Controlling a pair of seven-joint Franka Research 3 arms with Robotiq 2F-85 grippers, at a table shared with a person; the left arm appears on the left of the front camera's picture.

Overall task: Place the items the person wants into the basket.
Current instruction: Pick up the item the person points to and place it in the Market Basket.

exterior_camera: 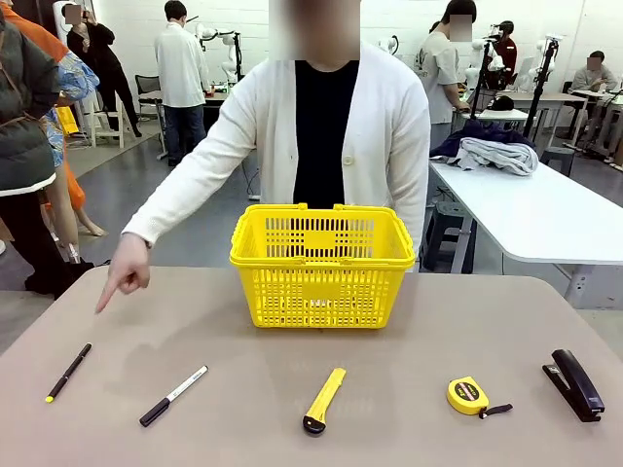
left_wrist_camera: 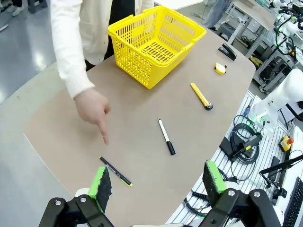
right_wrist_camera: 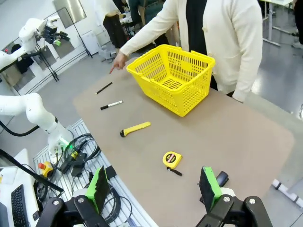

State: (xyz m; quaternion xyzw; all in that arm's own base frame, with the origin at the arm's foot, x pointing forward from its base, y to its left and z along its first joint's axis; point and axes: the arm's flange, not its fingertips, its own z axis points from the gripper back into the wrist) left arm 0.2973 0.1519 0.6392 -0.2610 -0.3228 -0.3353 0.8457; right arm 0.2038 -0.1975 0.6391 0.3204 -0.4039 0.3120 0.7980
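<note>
Nearest the front camera, the knife (exterior_camera: 324,399) lies at bottom centre on the tabletop (exterior_camera: 243,341). It sits in a row with the marker (exterior_camera: 173,396) and pen (exterior_camera: 68,373) to its left, and the tape measure (exterior_camera: 468,395) and stapler (exterior_camera: 574,384) to its right. Basket (exterior_camera: 321,292) stands upright at centre frame behind the row, well apart from every tool. The person (exterior_camera: 389,126) stands behind it. The hand (exterior_camera: 125,272), at left of frame, points downward with the index finger on the pen's side of the tabletop.

Left wrist view adds detail: the fingertip is aimed near the pen's black end, apart from it. Whether it touches the tabletop cannot be told. Left gripper (left_wrist_camera: 157,179), bottom edge: jaws spread wide, released, grasping nothing, with the pen just past one pad (left_wrist_camera: 101,182).

Right wrist view adds the stapler, partly hidden behind one pad (right_wrist_camera: 207,183), and the tape measure higher in frame between the pads. Right gripper (right_wrist_camera: 154,185): jaws spread wide, released, touching nothing.
</note>
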